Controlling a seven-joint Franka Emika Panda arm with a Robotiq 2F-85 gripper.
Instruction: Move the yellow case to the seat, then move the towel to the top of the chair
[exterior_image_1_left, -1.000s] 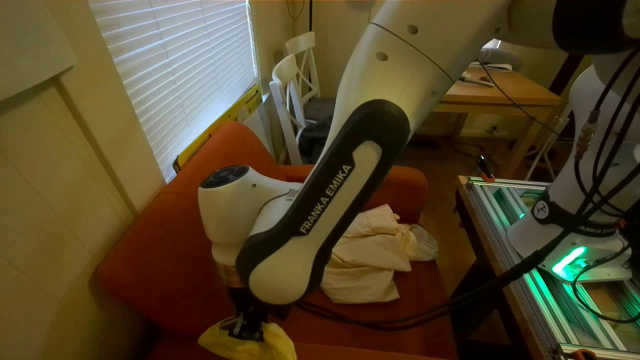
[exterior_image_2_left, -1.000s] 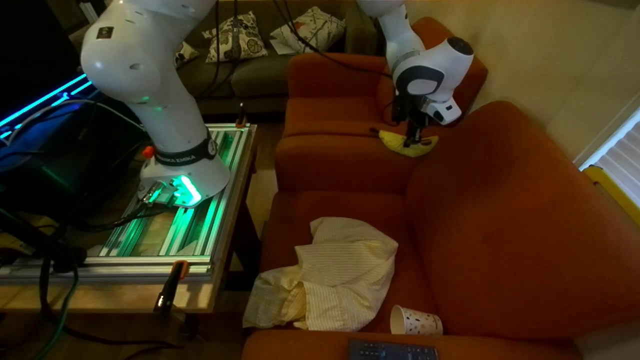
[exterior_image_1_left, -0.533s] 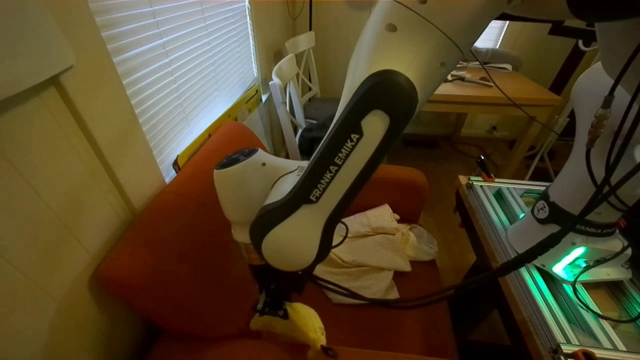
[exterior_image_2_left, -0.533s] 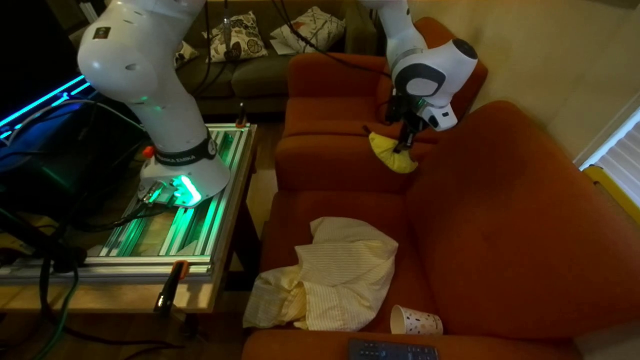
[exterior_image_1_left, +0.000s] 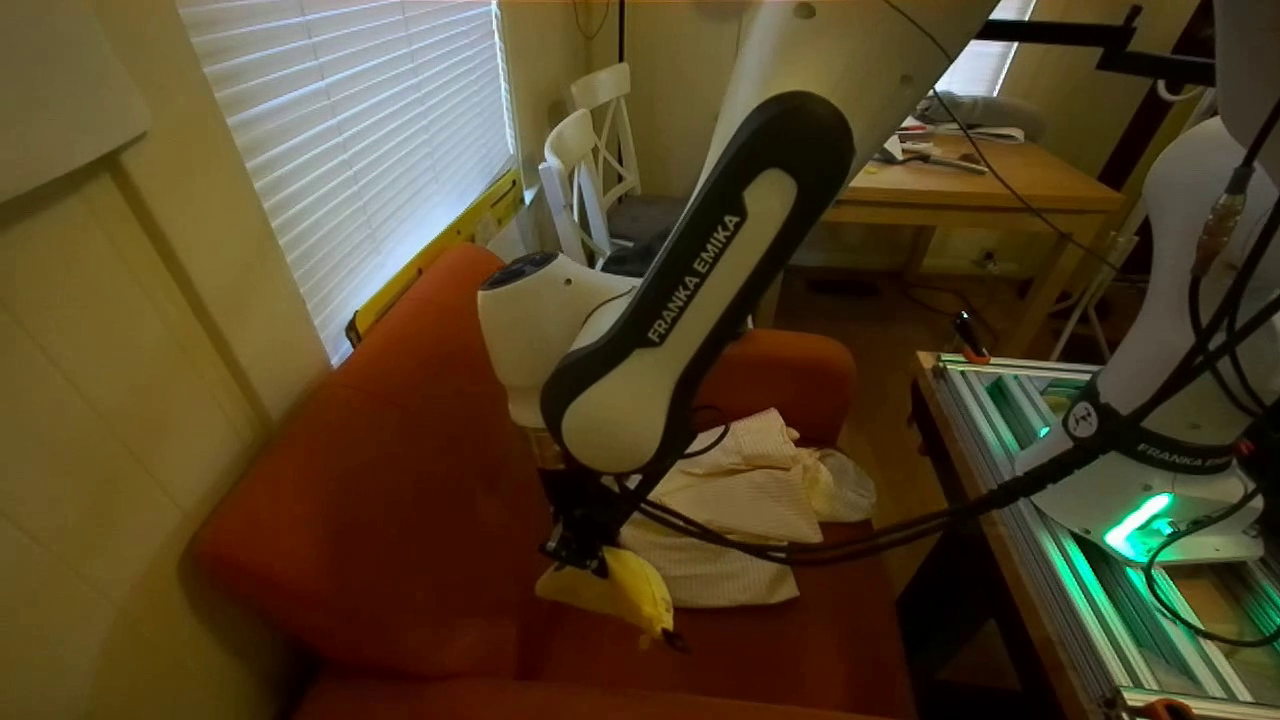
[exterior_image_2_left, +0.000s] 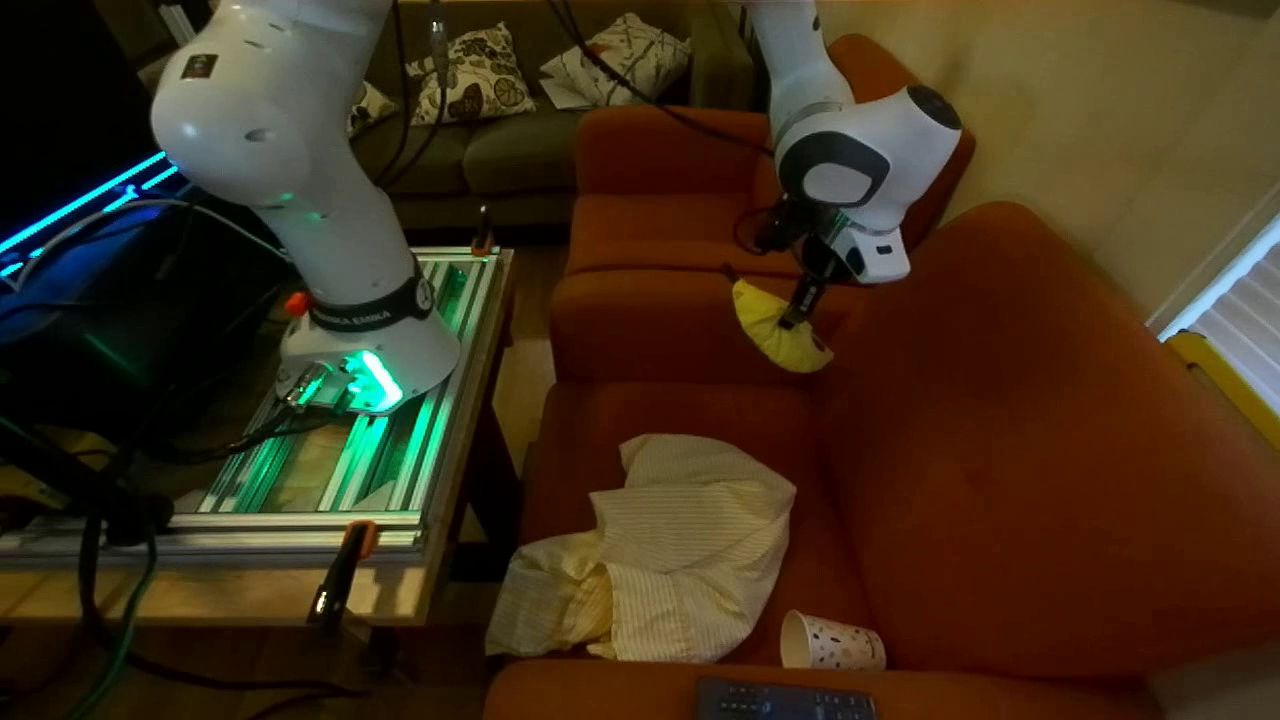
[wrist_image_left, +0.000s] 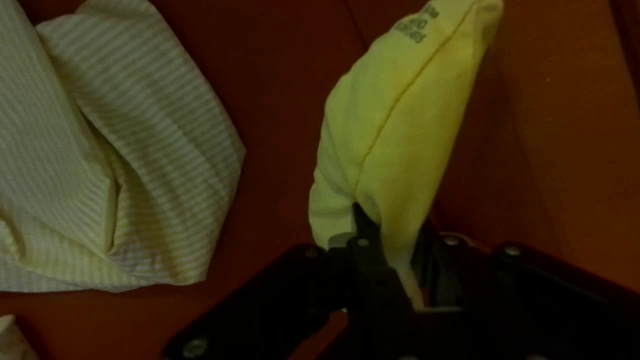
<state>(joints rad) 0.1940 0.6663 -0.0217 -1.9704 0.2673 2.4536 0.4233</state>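
The yellow case (exterior_image_2_left: 770, 322), a bright yellow rounded pouch, hangs tilted in the air near the inner side of an armrest. My gripper (wrist_image_left: 396, 229) is shut on it, with cloth pinched between its dark fingers (wrist_image_left: 367, 222). Below, the rust-orange seat (exterior_image_2_left: 720, 408) shows in both exterior views. The towel (exterior_image_2_left: 700, 560), cream and finely striped, lies crumpled on the seat, one end drooping over the front edge; the arm hides part of it in an exterior view (exterior_image_1_left: 745, 500). The tall padded back of the chair (exterior_image_2_left: 1020, 430) rises beside the seat.
A spotted paper cup (exterior_image_2_left: 832, 642) lies on its side on the seat, and a remote (exterior_image_2_left: 785, 700) rests on the nearer armrest. The padded armrest (exterior_image_2_left: 680, 325) stands close to the case. Black cables (exterior_image_1_left: 850, 550) trail from the arm towards its base.
The case, held throughout, has come off the armrest's top and moved over towards the seat and towel, tilting as it went. The towel and cup have not moved.
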